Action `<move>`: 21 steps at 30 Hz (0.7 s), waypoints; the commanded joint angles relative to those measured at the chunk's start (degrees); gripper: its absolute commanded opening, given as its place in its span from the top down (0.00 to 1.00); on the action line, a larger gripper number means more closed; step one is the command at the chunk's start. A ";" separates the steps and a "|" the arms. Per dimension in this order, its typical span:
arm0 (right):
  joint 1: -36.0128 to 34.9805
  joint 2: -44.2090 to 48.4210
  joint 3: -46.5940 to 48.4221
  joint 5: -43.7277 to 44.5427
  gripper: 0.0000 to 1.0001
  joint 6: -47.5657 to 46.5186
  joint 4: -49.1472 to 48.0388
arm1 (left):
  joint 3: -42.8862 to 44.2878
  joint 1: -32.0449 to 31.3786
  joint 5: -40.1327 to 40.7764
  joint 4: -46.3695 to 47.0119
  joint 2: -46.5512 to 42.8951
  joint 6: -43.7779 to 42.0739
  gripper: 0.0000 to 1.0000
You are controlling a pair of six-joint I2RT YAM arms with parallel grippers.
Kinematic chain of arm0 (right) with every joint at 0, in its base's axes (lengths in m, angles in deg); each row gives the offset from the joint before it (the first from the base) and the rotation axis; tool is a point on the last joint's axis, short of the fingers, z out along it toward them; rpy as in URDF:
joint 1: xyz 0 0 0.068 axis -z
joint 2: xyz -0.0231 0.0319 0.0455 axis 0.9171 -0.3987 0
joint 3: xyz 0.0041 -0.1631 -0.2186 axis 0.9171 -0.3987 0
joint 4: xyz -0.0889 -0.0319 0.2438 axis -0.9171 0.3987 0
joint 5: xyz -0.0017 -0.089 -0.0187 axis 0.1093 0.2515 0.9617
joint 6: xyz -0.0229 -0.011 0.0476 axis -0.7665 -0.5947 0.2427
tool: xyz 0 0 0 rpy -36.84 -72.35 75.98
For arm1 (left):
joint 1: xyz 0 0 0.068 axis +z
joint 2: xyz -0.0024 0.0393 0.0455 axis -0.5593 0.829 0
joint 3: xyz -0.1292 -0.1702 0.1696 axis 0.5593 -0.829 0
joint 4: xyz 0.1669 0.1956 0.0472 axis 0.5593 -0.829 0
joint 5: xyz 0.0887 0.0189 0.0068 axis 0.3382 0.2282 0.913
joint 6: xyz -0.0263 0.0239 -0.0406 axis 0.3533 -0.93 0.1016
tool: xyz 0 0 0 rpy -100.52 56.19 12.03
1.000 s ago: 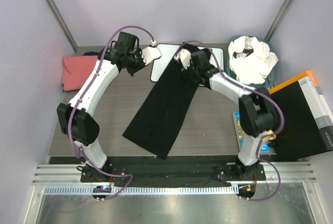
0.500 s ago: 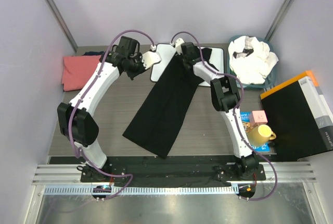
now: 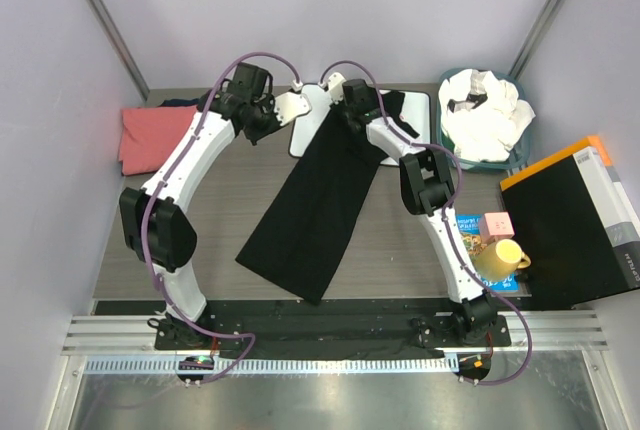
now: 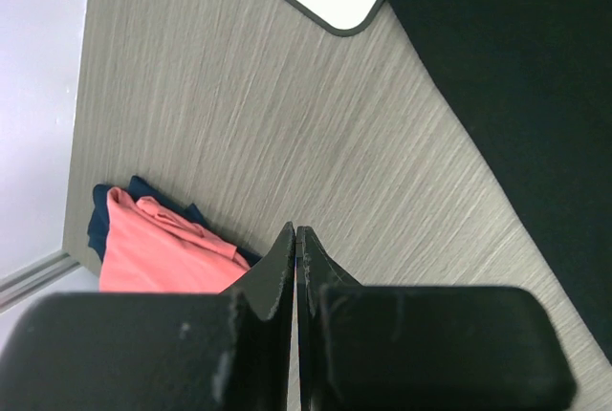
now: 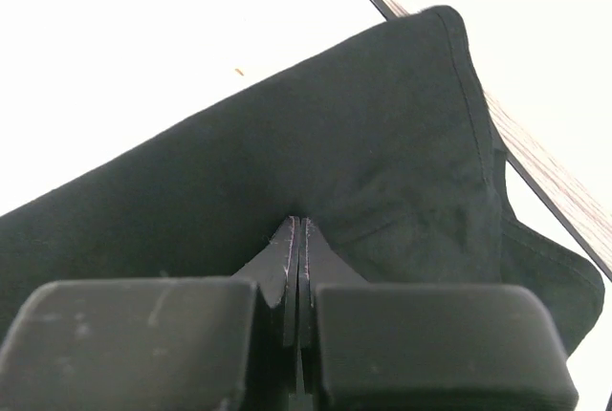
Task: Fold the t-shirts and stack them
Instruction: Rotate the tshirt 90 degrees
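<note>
**Top view.** The black t-shirt point(image 3: 318, 200) is folded into a long strip and lies flat on the tabletop point(image 3: 215, 215). It runs from 1 o'clock to 7 o'clock, and its far end rests on the white board with black rim point(image 3: 304, 138). The coral-pink t-shirt point(image 3: 150, 137) lies folded at the 10 o'clock corner. The white t-shirts point(image 3: 487, 115) are heaped in a teal basket point(image 3: 447, 85) at 2 o'clock. At 4 o'clock, well apart from the strip, stand a yellow mug point(image 3: 503, 256), a pink block point(image 3: 497, 222) and a black box with an orange edge point(image 3: 575, 220). Both arms reach to the far end of the black t-shirt, one on each side of it.

**Left wrist view.** The left tool point(image 4: 295, 239) is closed and holds nothing. Its fingers point(image 4: 273, 268) are pressed flat together above bare tabletop. The black strip's edge is at its 2 o'clock and the board's rounded corner at its 12 o'clock. At 8 o'clock the coral-pink t-shirt sits on a dark blue cloth point(image 4: 143, 191).

**Right wrist view.** The right tool point(image 5: 296, 229) is closed. Its tips meet on a pucker in the black t-shirt, with creases spreading from that spot towards 3 o'clock. The cloth here lies over the board.
</note>
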 commanded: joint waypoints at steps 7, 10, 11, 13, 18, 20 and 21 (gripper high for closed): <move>-3.27 -6.35 8.58 -10.20 0.99 -1.57 2.89 | 0.91 1.43 3.55 0.81 0.23 -0.56 1.00; -5.29 -6.70 9.20 -10.73 0.99 -6.22 3.23 | 0.99 2.23 3.90 1.43 0.58 -0.30 1.00; -6.34 -6.62 8.94 -11.95 0.99 -7.63 3.24 | 0.99 2.49 5.64 1.86 0.67 -0.03 1.00; -7.14 -6.70 8.50 -13.01 0.99 -11.06 3.24 | 1.08 2.75 6.09 2.22 0.84 0.32 1.00; -8.37 -8.20 10.86 -16.79 0.99 -15.11 1.75 | 0.03 3.02 7.76 3.54 0.93 0.93 1.00; -8.90 -8.55 10.87 -16.80 0.99 -16.95 0.26 | -0.32 3.02 7.94 4.06 0.75 1.11 1.00; -9.34 -8.64 10.00 -14.71 0.99 -17.92 -0.97 | -0.50 3.02 8.03 4.24 0.75 1.46 1.00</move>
